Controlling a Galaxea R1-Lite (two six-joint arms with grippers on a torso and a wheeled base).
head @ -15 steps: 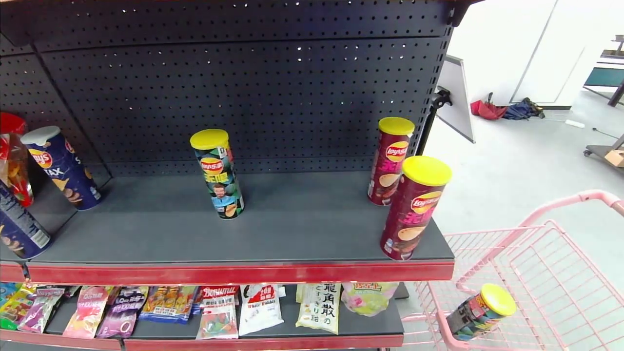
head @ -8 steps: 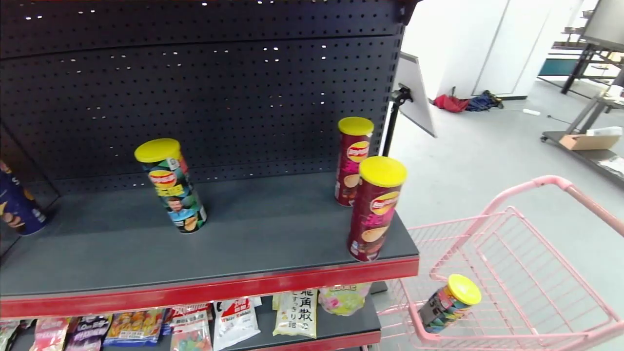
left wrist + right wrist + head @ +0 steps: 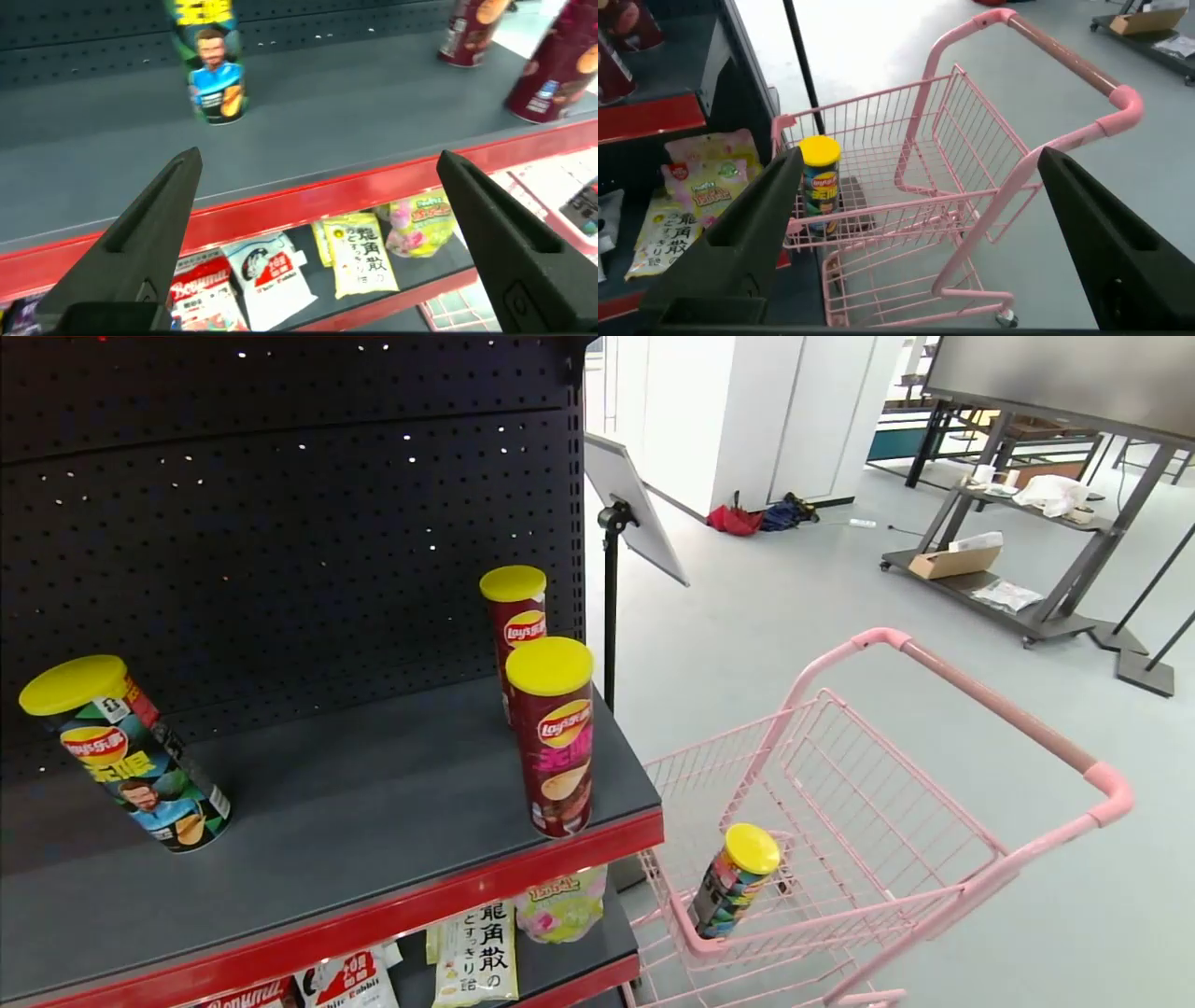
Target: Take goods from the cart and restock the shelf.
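Observation:
A pink wire cart (image 3: pixel 971 695) stands to the right of the dark shelf (image 3: pixel 373 803). In the cart's near corner stands one multicoloured chip can with a yellow lid (image 3: pixel 733 882), which the right wrist view has as the can (image 3: pixel 820 182) inside the cart (image 3: pixel 990 140). On the shelf two dark red cans (image 3: pixel 555 737) (image 3: pixel 515 611) stand by the right end and a multicoloured can (image 3: pixel 126 761) at the left. My left gripper (image 3: pixel 318 157) is open in front of the shelf's red edge (image 3: pixel 280 201). Facing the cart from a little way back, my right gripper (image 3: pixel 920 154) is open and holds nothing.
Snack bags (image 3: pixel 476 957) lie on the lower shelf. A sign on a black stand (image 3: pixel 611 523) rises just past the shelf's right end. A metal rack (image 3: pixel 1018 513) with boxes stands far back right. Grey floor lies open around the cart.
The head camera has swung to the right, so the shelf slid left in the picture and the cart came toward the middle. The cans stand where they were.

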